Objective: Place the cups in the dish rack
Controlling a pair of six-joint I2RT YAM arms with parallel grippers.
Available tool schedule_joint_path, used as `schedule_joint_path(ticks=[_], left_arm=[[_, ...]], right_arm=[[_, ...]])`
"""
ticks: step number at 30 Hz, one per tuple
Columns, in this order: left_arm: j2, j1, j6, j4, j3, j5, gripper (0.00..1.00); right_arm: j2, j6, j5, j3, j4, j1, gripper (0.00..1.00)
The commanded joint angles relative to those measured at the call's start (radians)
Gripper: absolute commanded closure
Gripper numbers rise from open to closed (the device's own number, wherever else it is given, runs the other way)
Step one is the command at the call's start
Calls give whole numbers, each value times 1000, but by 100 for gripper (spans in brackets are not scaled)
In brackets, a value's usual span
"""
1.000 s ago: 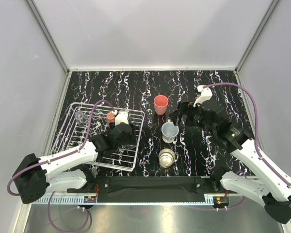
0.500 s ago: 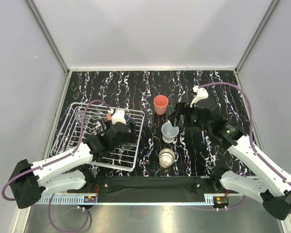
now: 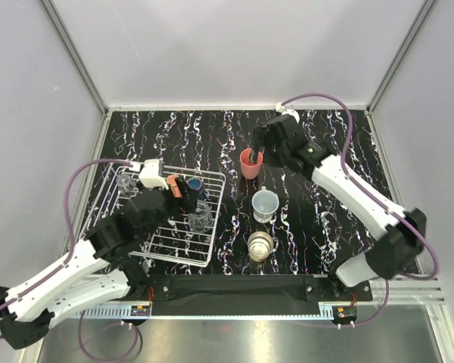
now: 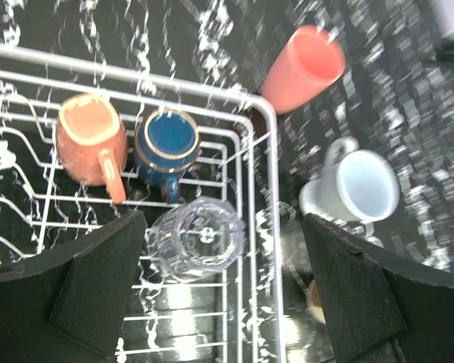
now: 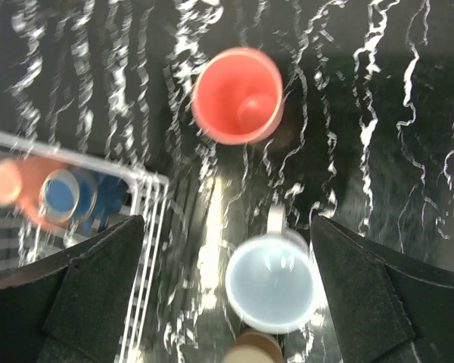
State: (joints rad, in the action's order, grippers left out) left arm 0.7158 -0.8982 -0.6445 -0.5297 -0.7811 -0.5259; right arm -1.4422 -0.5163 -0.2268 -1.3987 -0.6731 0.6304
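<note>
the dish rack (image 3: 174,248) sits at the left of the dark marbled worktop (image 3: 303,227). inside it stand a salmon mug (image 4: 91,140), a dark blue cup (image 4: 166,144) just beside it, a clear glass (image 4: 198,238) nearer the arms, and a second clear glass (image 3: 125,181) by the far left corner. the left gripper (image 4: 223,223) hangs over the rack, jaws wide apart and empty. outside the rack stand the coral-red tumbler (image 5: 238,94), pale mug (image 5: 272,283) and beige cup (image 3: 260,244). the right gripper (image 5: 227,223) hovers near the tumbler, jaws spread, holding nothing.

Four cups (image 3: 199,219) in dish rack (image 3: 178,246); three outside.
</note>
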Motion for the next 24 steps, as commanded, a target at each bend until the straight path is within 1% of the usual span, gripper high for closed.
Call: schedule_joint_path(ticks=[1, 2, 4, 5, 7, 11, 15, 16, 17, 20, 22, 23, 24], left_arm=[[-50, -4, 0, -23, -52, -26, 9], [-71, -4, 5, -24, -55, -22, 9], [-85, -4, 15, -26, -53, -14, 9], [-93, -4, 22, -23, -50, -10, 9], [-90, -4, 39, -19, -38, 4, 7], [-73, -4, 39, -52, -43, 26, 7], [-85, -4, 36, -50, -35, 52, 7], [-94, -4, 39, -50, -32, 53, 8], [-99, -4, 40, -50, -29, 53, 8], [-105, -4, 57, -52, -21, 60, 8], [-104, -4, 77, -67, -30, 79, 6], [-96, -4, 86, -69, -33, 89, 5], [-92, -4, 89, -76, -41, 95, 4]], right_arm=[[-105, -31, -36, -94, -59, -58, 3], [-163, -27, -26, -130, -60, -87, 4], [-222, -14, -37, -193, -77, -100, 5], [-277, -8, -51, -213, -83, -101, 6], [-325, 12, -71, -250, -95, -103, 7], [-437, 25, -42, -318, -62, -107, 11], [-529, 19, -48, -385, -83, -110, 24], [-543, 19, -43, -394, -83, -112, 38], [-561, 16, -39, -393, -77, -112, 42], [-583, -2, -19, -382, -62, -112, 46], [-590, -4, -17, -373, -60, -112, 49], [-596, -5, -25, -372, -65, -113, 55], [-600, -5, -31, -365, -59, -112, 56]])
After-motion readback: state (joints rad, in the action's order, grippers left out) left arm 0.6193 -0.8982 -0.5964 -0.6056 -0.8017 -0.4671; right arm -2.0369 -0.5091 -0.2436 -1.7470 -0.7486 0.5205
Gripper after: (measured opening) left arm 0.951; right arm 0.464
